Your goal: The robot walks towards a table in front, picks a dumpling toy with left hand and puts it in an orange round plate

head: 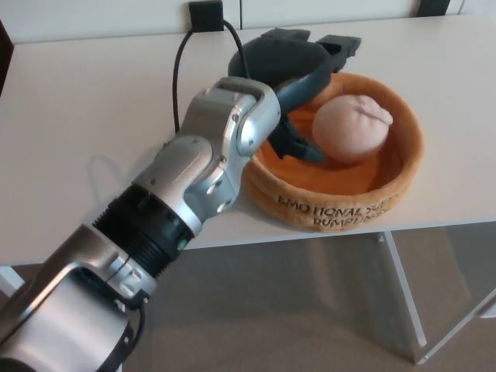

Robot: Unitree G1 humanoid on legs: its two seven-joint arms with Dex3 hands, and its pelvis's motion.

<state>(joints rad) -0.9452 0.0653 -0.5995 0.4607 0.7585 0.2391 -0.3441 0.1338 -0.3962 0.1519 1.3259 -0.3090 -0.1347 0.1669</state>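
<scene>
A soft, light-looking plush dumpling toy (353, 128) lies inside the orange round plate (403, 167), toward its 1 o'clock side, while the robot's black left hand (298, 70) hovers at the plate's 11 o'clock rim, fingers apart, holding nothing.

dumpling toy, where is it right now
In the head view, the round pale plush dumpling toy lies inside the orange round fabric plate on the white table, just right of the black left hand.
</scene>
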